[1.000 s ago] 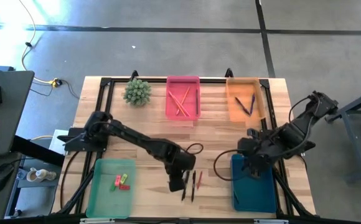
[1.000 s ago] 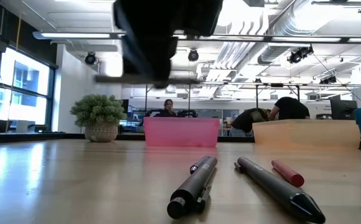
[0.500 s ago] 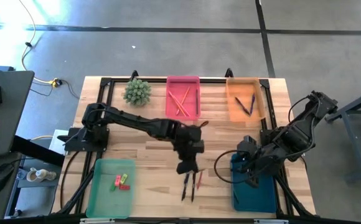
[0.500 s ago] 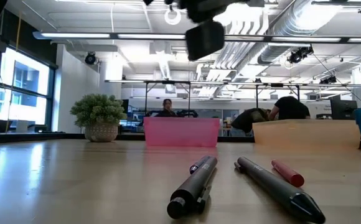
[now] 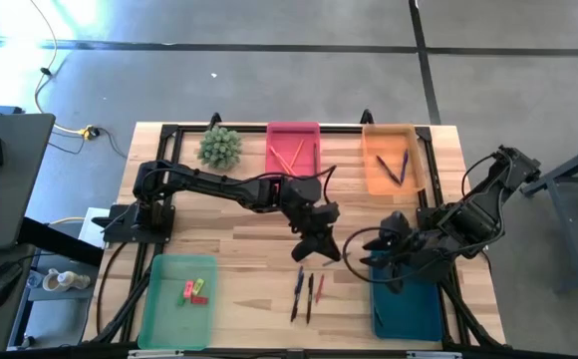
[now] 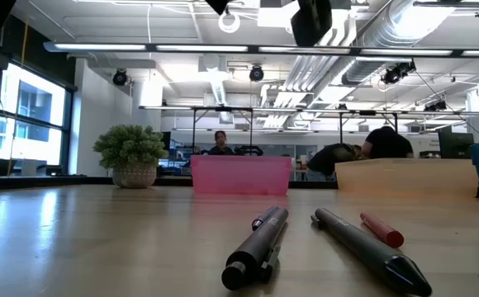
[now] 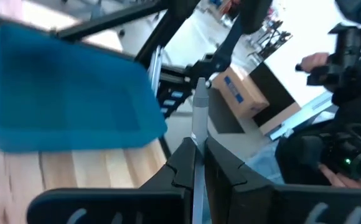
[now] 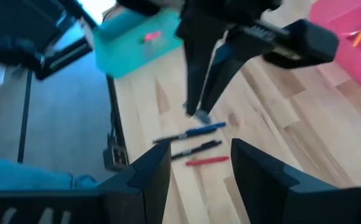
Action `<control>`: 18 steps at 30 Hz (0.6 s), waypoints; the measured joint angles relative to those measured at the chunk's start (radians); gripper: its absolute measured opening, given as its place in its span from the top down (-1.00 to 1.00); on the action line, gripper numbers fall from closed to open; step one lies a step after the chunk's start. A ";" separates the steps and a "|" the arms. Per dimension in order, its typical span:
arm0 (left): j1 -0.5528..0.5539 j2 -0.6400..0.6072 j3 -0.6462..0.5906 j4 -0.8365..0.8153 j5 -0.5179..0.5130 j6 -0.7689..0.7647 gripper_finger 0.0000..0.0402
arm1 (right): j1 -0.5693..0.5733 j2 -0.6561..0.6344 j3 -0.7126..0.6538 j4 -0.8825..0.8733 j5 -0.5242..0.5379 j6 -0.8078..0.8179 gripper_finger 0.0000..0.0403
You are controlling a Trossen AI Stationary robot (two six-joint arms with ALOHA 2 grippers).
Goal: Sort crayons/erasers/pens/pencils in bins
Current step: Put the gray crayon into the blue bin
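So your left gripper [image 5: 310, 242] was up over the middle of the table, pinched shut on a grey pen [image 7: 198, 111] that stuck out past the fingertips. It looked like you were carrying it across to your right gripper, to hand it over for the teal bin [image 5: 406, 297] or the orange bin [image 5: 393, 160], which already had dark pens in it. My guess is orange.

Your right gripper [image 5: 381, 261] hung at the teal bin's back left corner, fingers spread with nothing between them, facing the three pens left on the wood [image 5: 308, 294], probably lined up to take the grey pen from your left gripper next.

The rest looked sorted already: pencils [image 5: 289, 157] in the pink bin [image 5: 292, 132], erasers [image 5: 193, 291] in the green bin [image 5: 175, 300]. The plant [image 5: 219, 147] sat at the back, out of the way.
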 joint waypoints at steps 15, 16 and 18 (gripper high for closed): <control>0.001 0.000 0.000 0.260 -0.022 -0.105 0.99 | -0.007 0.000 0.000 0.039 0.130 0.042 0.20; 0.001 0.000 0.001 0.265 -0.029 -0.105 0.99 | -0.010 0.000 0.000 0.045 0.132 0.042 0.20; 0.001 0.000 0.001 0.283 -0.038 -0.108 0.99 | -0.016 0.000 0.000 0.058 0.151 0.042 0.20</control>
